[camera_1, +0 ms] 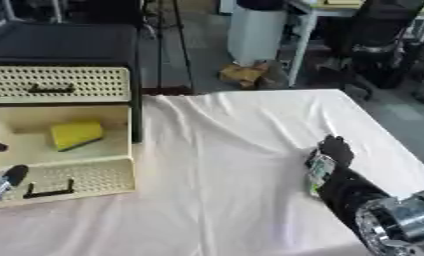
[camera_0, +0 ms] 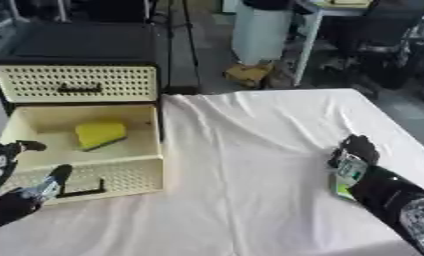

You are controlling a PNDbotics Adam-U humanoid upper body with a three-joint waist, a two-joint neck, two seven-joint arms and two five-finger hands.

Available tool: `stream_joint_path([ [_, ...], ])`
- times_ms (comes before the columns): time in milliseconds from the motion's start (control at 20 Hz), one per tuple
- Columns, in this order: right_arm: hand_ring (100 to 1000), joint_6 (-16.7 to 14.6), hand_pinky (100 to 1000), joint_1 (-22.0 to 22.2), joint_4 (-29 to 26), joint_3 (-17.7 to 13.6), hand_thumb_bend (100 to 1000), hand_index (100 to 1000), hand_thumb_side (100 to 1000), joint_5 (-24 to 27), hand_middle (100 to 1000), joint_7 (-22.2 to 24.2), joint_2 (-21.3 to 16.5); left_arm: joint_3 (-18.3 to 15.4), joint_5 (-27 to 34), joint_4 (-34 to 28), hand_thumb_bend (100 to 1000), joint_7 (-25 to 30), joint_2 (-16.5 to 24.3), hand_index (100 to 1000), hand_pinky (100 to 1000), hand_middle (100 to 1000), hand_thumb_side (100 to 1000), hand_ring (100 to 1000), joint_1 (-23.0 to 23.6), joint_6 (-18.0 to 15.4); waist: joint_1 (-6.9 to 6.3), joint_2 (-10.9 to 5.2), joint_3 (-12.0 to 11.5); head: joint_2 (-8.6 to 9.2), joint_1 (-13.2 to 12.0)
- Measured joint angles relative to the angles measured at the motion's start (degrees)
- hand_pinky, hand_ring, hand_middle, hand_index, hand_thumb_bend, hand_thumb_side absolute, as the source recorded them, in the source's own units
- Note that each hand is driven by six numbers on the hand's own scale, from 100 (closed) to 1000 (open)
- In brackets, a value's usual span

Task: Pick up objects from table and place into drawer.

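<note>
We look down on a table [camera_0: 250,150] draped in a wrinkled white cloth, which fills most of the view. At its left stands a cream perforated drawer cabinet [camera_0: 75,82] with a dark top. Its upper drawer is closed; its lower drawer [camera_0: 80,145] is pulled out toward us, left open so things can be dropped in from above.

Inside that open drawer lies a yellow block, perhaps a sponge [camera_0: 100,134], resting on the drawer floor toward the back. We judge that part of the task done.

On the right, our right robot hand [camera_0: 355,152] reaches onto the cloth near the table's right edge. It appears to be closing on a small flat packet with green and white markings [camera_0: 347,177], which lies under the wrist against the cloth, but we cannot tell whether the fingers are closed on it.

At the lower left, our left robot hand [camera_0: 10,172] waits beside the drawer front, out of the way; we cannot tell how its fingers are set.
</note>
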State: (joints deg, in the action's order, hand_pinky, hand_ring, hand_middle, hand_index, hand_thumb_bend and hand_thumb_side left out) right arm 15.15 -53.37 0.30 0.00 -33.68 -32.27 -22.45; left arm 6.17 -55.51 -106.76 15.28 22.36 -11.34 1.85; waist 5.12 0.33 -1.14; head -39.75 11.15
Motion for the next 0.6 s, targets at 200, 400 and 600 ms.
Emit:
stream_joint_path([
  [200,537,-0.29,314,0.29,-0.01,0.0,100,700,100,0.25,674,-0.82,0.0,0.0,0.0,0.0,483,0.04,0.0,783,100,100,1000,100,0.13,-0.06,-0.04,-0.1,0.03,0.0,0.01],
  [400,511,-1.39,274,0.49,-0.01,0.0,100,675,100,0.58,621,-2.28,0.01,0.0,0.0,0.0,481,0.05,0.0,783,100,100,1000,100,0.14,-0.07,-0.04,-0.11,0.07,0.0,0.0],
  [600,456,-2.9,186,0.6,-0.01,0.0,100,611,100,0.78,518,-3.97,0.02,0.0,0.0,0.0,482,0.06,0.0,782,100,100,1000,100,0.15,-0.07,-0.04,-0.11,0.08,0.0,0.0],
])
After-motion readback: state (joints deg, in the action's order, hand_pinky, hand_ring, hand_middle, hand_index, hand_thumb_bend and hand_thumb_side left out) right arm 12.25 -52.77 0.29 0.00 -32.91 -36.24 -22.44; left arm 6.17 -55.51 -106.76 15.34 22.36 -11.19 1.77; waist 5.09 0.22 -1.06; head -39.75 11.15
